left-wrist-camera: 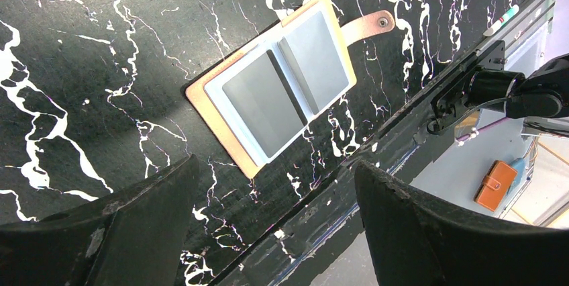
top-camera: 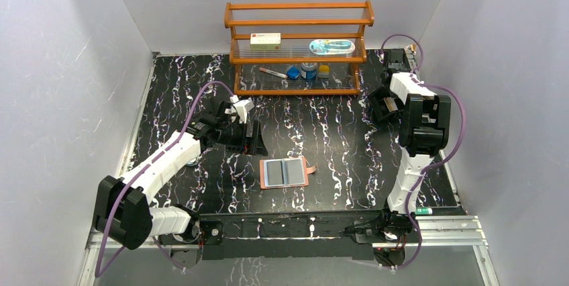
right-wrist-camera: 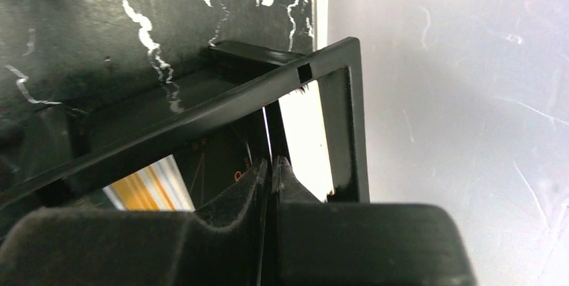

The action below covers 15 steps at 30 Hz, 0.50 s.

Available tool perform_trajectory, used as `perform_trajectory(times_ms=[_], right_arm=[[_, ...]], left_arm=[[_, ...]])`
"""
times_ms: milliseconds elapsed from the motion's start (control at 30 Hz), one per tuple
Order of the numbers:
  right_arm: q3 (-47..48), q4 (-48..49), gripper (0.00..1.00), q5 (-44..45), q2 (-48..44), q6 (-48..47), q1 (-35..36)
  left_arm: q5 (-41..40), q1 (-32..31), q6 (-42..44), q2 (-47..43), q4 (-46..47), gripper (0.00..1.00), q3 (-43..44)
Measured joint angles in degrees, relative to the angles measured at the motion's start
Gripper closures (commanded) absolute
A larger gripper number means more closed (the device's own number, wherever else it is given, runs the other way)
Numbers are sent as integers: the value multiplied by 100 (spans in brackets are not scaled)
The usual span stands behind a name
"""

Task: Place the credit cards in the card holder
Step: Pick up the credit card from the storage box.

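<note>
1. Right now the small tan-pink leather card holder [left-wrist-camera: 282, 81] is lying open and flat on the black, white-veined marble-look table [top-camera: 329, 131]. It is sitting near the front edge, between the two arms, with its snap tab [left-wrist-camera: 366, 25] sticking out from one side.
2. Its two bluish-grey clear sleeves are facing up side by side. Whether any card is sitting inside them cannot be told.
3. The black plastic compartment tray [right-wrist-camera: 201, 121] is sitting at the table's far right, beside the white wall, and is holding the credit cards. An orange-yellow striped card [right-wrist-camera: 144, 188] is leaning in one compartment, and a whitish card [right-wrist-camera: 305, 138] is standing in the one by the tray's end wall.
4. The right gripper [right-wrist-camera: 270, 162] is reaching into that tray. Its fingers are pressing almost together, pinching what looks like a thin pale card edge [right-wrist-camera: 267, 125] rising between the tips.
5. The left gripper [left-wrist-camera: 275, 162] is hovering over the table just beside the card holder, jaws spread wide and gripping nothing.
6. The orange wooden shelf rack [top-camera: 298, 24] at the back is carrying a long white box with a red label [top-camera: 266, 40] and a clear pack with blue contents [top-camera: 332, 47] on its middle shelf. A round tin [top-camera: 308, 70] and a few small coloured pieces are sitting on the shelf below.
7. The writing on that red label is showing too small to read.
</note>
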Motion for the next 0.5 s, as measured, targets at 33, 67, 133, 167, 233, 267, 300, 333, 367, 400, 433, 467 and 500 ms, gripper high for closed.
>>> perform_trajectory(times_ms=[33, 67, 133, 167, 233, 267, 300, 333, 367, 400, 433, 467, 500], right_arm=[[70, -138, 93, -94, -2, 92, 0], [146, -284, 97, -208, -4, 197, -2], [273, -568, 100, -455, -37, 398, -2], [308, -699, 100, -601, -83, 522, 0], [315, -916, 100, -874, -236, 726, 17], [315, -1019, 100, -984, -323, 824, 28], [319, -1130, 100, -1086, -424, 914, 50], [352, -1274, 100, -1167, -516, 1005, 74], [444, -1460, 100, -1235, -597, 1126, 92], [507, -1554, 100, -1276, -636, 1187, 111], [614, -1692, 100, -1327, -675, 1294, 153], [704, -1805, 100, -1349, -710, 1386, 184], [817, -1954, 100, -1384, -745, 1504, 227]], left_arm=[[0, 0, 0, 4, 0, 16, 0], [0, 0, 0, 13, 0, 16, 0], [0, 0, 0, 35, 0, 16, 0], [0, 0, 0, 44, 0, 16, 0], [0, 0, 0, 52, 0, 16, 0], [0, 0, 0, 52, 0, 16, 0], [0, 0, 0, 52, 0, 16, 0], [0, 0, 0, 52, 0, 16, 0], [0, 0, -2, 52, 0, 16, 0], [0, 0, -4, 50, 0, 16, 0], [-4, 0, -9, 46, 0, 17, 0], [-7, 0, -20, 44, 0, 17, 0], [-11, 0, -26, 33, 0, 17, 0]])
